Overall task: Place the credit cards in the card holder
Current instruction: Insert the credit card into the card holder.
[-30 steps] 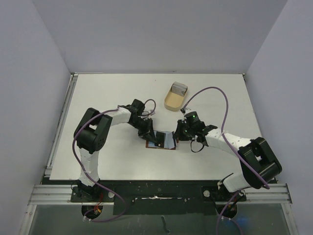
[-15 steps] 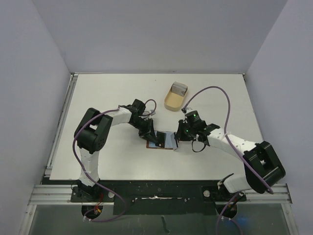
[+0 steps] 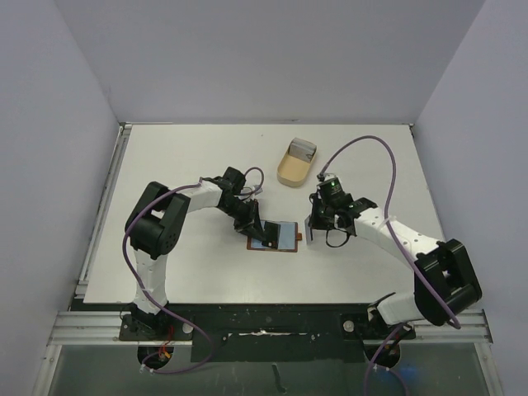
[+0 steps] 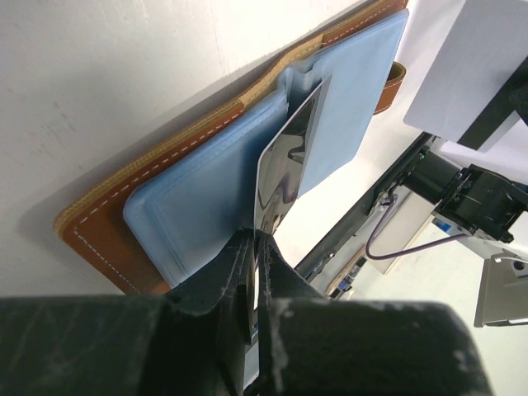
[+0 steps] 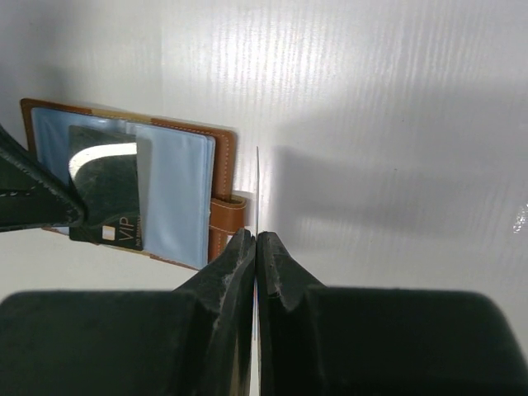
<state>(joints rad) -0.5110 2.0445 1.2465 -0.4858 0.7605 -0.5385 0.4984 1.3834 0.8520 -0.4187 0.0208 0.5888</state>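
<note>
The card holder (image 3: pixel 286 234) lies open near the middle of the table, brown leather with pale blue sleeves (image 4: pixel 206 186). My left gripper (image 3: pixel 255 225) is shut on a dark credit card (image 5: pixel 106 191) marked VIP. That card's far end sits in a sleeve slot, and it looks shiny in the left wrist view (image 4: pixel 289 157). My right gripper (image 3: pixel 314 228) hovers just right of the holder's strap (image 5: pixel 223 218). It is shut on a second credit card (image 5: pixel 257 186), seen edge-on as a thin upright line, clear of the holder.
A tan oval tray (image 3: pixel 291 172) stands behind the holder, right of centre, with a grey thing (image 3: pixel 303 149) in its far end. Purple cables loop over both arms. Grey walls close in the table on three sides.
My right gripper has pulled back to the right, away from the holder's edge, with its card. The blue sleeve that stood raised there now lies flat. The left gripper has stayed put.
</note>
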